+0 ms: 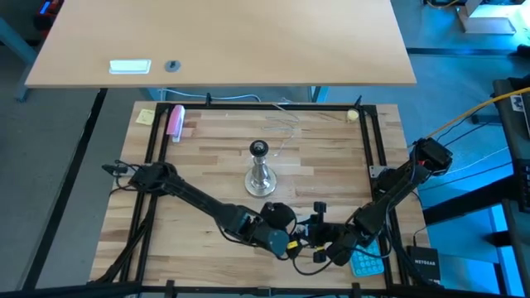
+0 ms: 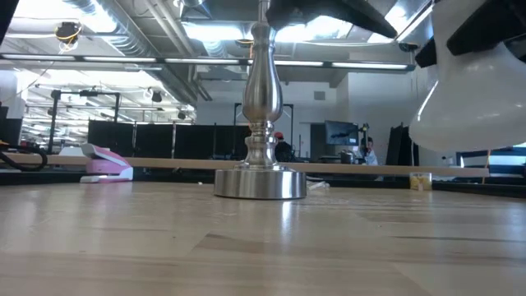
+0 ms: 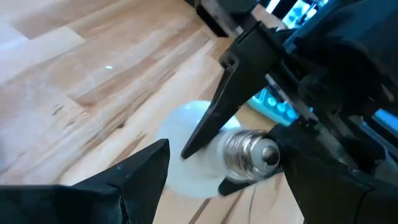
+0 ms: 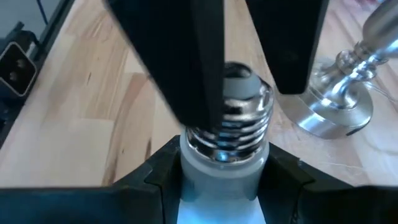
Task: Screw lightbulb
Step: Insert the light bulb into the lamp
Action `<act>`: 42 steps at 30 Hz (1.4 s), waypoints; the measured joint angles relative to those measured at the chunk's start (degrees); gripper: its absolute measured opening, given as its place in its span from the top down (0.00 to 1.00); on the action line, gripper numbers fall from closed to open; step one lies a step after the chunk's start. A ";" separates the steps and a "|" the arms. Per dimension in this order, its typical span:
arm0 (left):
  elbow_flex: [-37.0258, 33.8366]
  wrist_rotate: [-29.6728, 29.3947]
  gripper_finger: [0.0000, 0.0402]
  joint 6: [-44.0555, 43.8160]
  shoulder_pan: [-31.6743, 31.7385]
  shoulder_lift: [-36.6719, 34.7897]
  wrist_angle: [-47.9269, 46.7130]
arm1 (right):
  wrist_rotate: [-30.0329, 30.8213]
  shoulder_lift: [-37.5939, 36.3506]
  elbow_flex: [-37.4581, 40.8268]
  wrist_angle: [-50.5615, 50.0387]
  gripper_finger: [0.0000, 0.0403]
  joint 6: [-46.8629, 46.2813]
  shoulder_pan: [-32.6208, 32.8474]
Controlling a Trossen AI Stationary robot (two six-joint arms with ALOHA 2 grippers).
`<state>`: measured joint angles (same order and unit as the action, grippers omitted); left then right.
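Near the front edge of the worktop, my right end effector grips the lightbulb around its neck, just below the silvery screw base, with the bulb lifted clear of the wood. My left end effector sits close against it from the left, fingers spread apart on either side of the screw base. Farther back, at the middle of the worktop, the lamp stand stands upright, and a blue calculator lies at the near right beneath my right arm.
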<state>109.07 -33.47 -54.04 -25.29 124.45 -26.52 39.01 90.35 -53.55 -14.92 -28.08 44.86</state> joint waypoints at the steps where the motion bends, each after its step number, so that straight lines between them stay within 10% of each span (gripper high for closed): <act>1: -0.02 0.02 0.27 0.06 0.14 0.08 0.00 | -0.05 0.02 0.01 -0.17 0.61 -0.15 0.00; 10: 0.02 1.24 0.30 1.37 1.10 0.19 -0.62 | 0.47 0.02 -0.04 0.83 0.61 -0.22 -0.07; 25: 0.05 2.69 0.77 5.26 0.84 0.16 -2.52 | -0.05 0.04 0.03 0.95 0.61 -1.90 -1.24; 34: -0.15 2.65 0.77 9.98 0.28 -0.33 -3.55 | -1.21 -1.49 -0.08 1.48 0.30 -3.22 -1.29; 42: -0.13 1.08 0.77 15.67 -2.50 -5.49 -5.77 | -9.68 -15.41 -0.08 -5.79 0.23 -3.66 -0.40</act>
<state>108.95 -32.39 -38.37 -27.79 118.96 -32.29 29.33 74.95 -53.63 -20.70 -31.74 44.46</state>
